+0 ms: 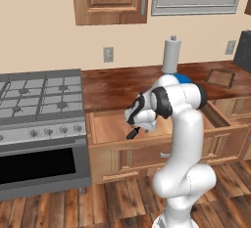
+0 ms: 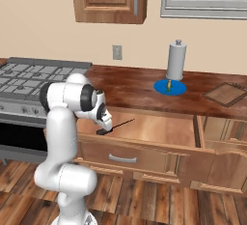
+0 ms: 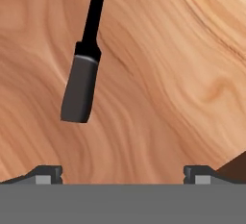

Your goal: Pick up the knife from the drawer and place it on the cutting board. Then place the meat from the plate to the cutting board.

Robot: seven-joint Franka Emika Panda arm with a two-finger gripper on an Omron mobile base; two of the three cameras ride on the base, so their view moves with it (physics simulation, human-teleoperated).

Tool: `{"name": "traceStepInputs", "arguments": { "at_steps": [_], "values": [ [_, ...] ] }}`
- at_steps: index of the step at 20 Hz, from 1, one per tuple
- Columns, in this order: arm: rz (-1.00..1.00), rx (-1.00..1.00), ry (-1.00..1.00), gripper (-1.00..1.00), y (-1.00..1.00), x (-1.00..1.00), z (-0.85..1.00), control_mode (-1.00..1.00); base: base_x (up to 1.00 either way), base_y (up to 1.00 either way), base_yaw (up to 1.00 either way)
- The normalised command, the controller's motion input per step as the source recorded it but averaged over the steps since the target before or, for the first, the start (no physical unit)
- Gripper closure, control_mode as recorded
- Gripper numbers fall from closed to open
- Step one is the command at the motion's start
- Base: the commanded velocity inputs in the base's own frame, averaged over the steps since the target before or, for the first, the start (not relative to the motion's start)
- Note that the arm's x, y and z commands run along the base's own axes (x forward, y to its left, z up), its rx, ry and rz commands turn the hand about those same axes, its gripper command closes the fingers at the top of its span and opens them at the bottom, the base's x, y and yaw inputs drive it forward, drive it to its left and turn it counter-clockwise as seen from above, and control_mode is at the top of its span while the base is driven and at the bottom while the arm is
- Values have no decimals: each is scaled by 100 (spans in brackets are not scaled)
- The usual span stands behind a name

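Gripper: the two-finger gripper (image 3: 123,174) hangs inside the drawer with its jaws spread wide apart and nothing between them; only the two dark tips show in the hand view.
Knife: the slim kitchen knife with a black rounded handle and thin dark blade (image 3: 82,81) lies flat on the drawer floor, just ahead of the fingertips and nearer one tip than the other, handle end toward the gripper, not touched.
Drawer: the wide light-wood drawer with a pale plank floor and curved silver handle (image 2: 159,130) stands pulled out below the counter; the knife lies in its stove-side part, blade pointing toward the back.
Plate: the flat round bright blue plate (image 2: 177,88) sits on the dark wood counter behind the drawer, at the foot of the paper-towel roll (image 2: 176,60).
Meat: the tiny yellow-green piece of meat (image 2: 169,86) lies on the plate.
Cutting board: the small brown wooden cutting board with a darker rim (image 2: 225,94) lies on the counter, beyond the plate on the side away from the stove.
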Motion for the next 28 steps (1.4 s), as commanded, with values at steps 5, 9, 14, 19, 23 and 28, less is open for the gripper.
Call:
{"name": "traceStepInputs", "arguments": {
  "at_steps": [5,9,14,19,23,28],
  "values": [
    [0,0,-1,-100,0,25,-9,-100,0,0,0],
    [0,0,0,-100,0,25,-3,-100,0,0,0],
    [0,0,0,-100,0,18,-4,-100,0,0,0],
    [0,0,0,-100,0,19,-11,-100,0,0,0],
    [0,0,0,-100,0,28,-24,-100,0,0,0],
    [0,0,0,-100,0,32,-34,-100,0,0,0]
  ]
}}
